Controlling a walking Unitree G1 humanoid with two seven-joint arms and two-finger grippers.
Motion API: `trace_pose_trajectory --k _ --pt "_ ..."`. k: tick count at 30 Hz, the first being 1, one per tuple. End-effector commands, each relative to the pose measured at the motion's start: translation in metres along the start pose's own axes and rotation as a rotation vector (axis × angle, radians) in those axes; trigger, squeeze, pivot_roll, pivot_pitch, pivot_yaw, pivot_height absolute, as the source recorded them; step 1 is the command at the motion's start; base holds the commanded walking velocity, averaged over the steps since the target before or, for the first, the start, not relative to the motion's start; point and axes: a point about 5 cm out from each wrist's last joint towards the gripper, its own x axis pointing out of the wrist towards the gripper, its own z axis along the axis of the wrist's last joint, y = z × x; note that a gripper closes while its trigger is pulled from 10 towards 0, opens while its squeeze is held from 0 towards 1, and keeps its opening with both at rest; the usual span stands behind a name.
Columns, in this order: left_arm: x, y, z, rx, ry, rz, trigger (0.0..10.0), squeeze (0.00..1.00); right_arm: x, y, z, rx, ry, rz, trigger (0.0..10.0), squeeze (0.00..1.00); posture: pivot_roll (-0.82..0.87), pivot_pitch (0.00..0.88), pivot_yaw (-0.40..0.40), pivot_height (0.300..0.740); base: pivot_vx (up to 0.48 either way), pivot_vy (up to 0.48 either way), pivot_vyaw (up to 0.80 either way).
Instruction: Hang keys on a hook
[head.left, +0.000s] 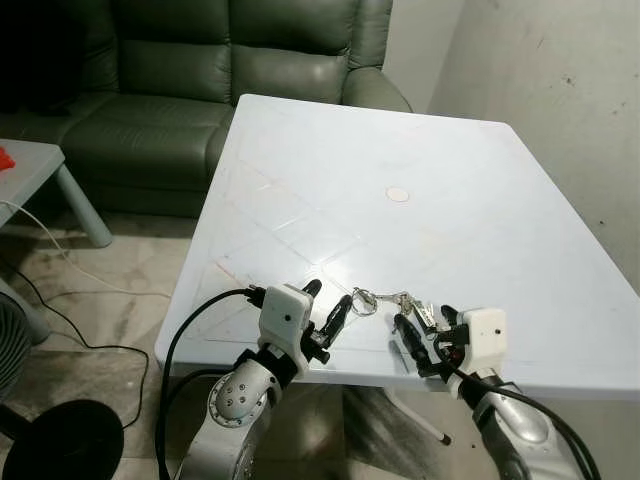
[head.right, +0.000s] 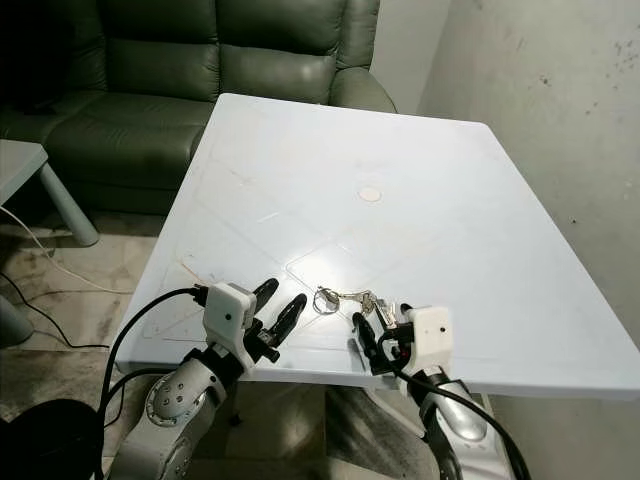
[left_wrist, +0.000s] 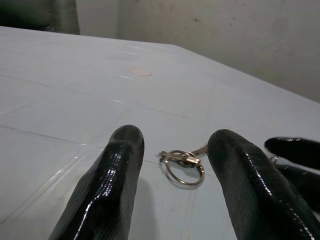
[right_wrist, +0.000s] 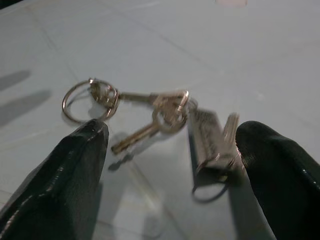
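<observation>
On the white table (head.left: 420, 150) the keys (right_wrist: 165, 117) lie ungrasped between our spread left gripper (head.left: 331, 306) and spread right gripper (head.left: 424, 330); lifting and hanging remain.

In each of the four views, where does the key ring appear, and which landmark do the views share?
Left eye view: key ring on the table's near edge, between both grippers.
Right eye view: ring, same spot.
Left wrist view: ring between the left fingers.
Right wrist view: ring beyond one right finger.
Shared landmark: round disc at the table's middle.
</observation>
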Motion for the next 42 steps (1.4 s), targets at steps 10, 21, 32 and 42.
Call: trace_pose_trajectory --k 10,21,32,42 --pt "0.000 -0.004 0.005 0.005 -0.001 -0.023 10.0 0.00 -0.006 0.000 0.000 0.023 -0.029 -0.066 2.2 0.00 -0.08 0.086 -0.072 0.740 0.000 0.000 0.00" --pt "0.001 -0.006 0.005 -0.002 0.002 -0.030 10.0 0.00 -0.010 -0.016 0.002 0.002 -0.044 -0.128 0.0 0.00 -0.09 0.082 -0.070 0.740 0.000 0.000 0.00" --pt "0.002 -0.005 0.007 -0.005 -0.002 -0.030 10.0 0.00 -0.013 -0.015 -0.001 0.010 -0.023 -0.094 10.0 0.00 -0.08 0.075 -0.069 0.740 0.000 0.000 0.00" --pt "0.003 -0.005 0.007 -0.009 -0.007 -0.035 10.0 0.00 -0.013 -0.009 -0.007 0.019 0.002 -0.052 10.0 0.00 -0.08 0.056 -0.066 0.740 0.000 0.000 0.00"
